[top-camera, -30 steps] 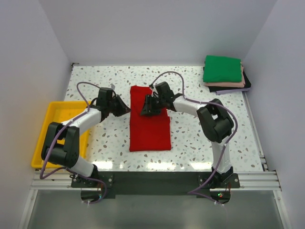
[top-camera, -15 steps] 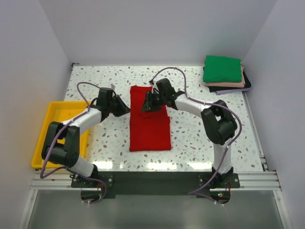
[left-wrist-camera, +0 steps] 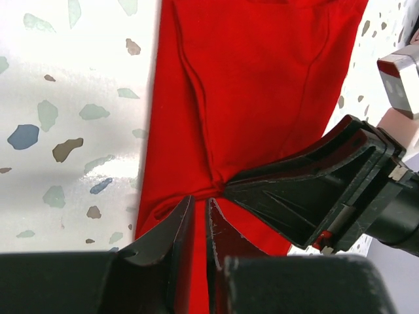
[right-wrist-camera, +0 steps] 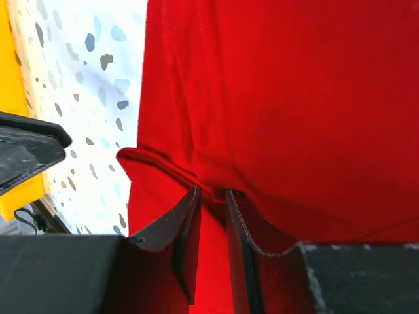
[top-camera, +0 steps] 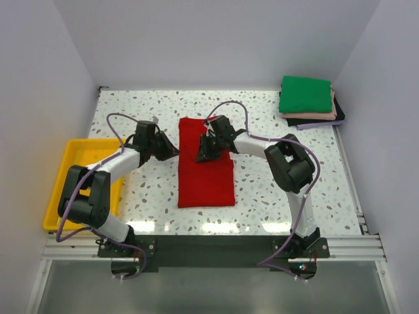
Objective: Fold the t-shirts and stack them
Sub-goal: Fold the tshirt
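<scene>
Red t-shirt [top-camera: 206,180], folded to a long narrow strip, lies in the middle of the speckled worktop [top-camera: 262,190], its near short edge straight and a little way in from the front rail, with bare surface open on both long sides. At the near left a yellow tray [top-camera: 55,190] sits at the worktop's left edge, well apart from the cloth. Halfway up the strip the left gripper [left-wrist-camera: 198,203] hovers at the left long edge, its fingers drawn almost together with nothing held between them. Just beside it, over the cloth, the right gripper [right-wrist-camera: 211,193] is narrowed onto a raised fold of the red t-shirt, a small lip of cloth bulging out to the left of its fingers. Beyond both, the strip's far edge stops short of the back wall. In the far right corner rests a stack of folded t-shirts [top-camera: 305,93], green on top, separated from the strip by open worktop.
</scene>
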`<state>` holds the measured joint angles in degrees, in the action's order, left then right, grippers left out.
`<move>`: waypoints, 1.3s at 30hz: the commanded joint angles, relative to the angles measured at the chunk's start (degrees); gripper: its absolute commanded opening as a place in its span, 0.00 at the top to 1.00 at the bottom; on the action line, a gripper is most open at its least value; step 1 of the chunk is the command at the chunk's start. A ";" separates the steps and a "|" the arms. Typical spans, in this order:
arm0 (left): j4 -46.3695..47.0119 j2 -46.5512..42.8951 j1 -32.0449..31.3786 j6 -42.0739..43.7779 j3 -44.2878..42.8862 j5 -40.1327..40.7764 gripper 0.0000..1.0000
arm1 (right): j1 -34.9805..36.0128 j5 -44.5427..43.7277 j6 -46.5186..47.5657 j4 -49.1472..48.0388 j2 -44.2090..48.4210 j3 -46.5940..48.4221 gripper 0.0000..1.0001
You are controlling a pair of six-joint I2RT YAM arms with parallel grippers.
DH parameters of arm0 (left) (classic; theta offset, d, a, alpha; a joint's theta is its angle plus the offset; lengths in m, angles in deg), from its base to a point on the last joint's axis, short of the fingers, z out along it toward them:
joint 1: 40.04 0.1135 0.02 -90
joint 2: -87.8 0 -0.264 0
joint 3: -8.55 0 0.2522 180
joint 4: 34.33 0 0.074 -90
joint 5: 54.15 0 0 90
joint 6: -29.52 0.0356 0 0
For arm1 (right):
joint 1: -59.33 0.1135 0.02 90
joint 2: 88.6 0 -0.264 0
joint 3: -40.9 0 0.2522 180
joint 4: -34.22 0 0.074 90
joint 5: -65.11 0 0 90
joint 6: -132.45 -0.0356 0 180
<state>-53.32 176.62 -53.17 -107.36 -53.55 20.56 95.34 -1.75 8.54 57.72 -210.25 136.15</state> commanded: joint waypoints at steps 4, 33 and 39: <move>2.25 0.22 0.56 0.73 0.26 -1.41 0.84 | 0.55 -2.04 1.04 1.95 0.00 3.06 0.73; 3.83 23.41 -2.87 0.03 -23.64 -4.58 0.86 | -19.57 9.65 -10.12 -5.87 -3.42 10.01 0.67; 2.16 27.29 -2.87 -0.94 -25.67 -1.51 0.88 | -19.75 8.51 -8.29 -4.91 -5.35 6.66 0.68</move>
<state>-51.94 203.15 -56.07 -107.49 -76.85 17.08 75.67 6.14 -0.18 53.87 -214.38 144.04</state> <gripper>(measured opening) 0.124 0.322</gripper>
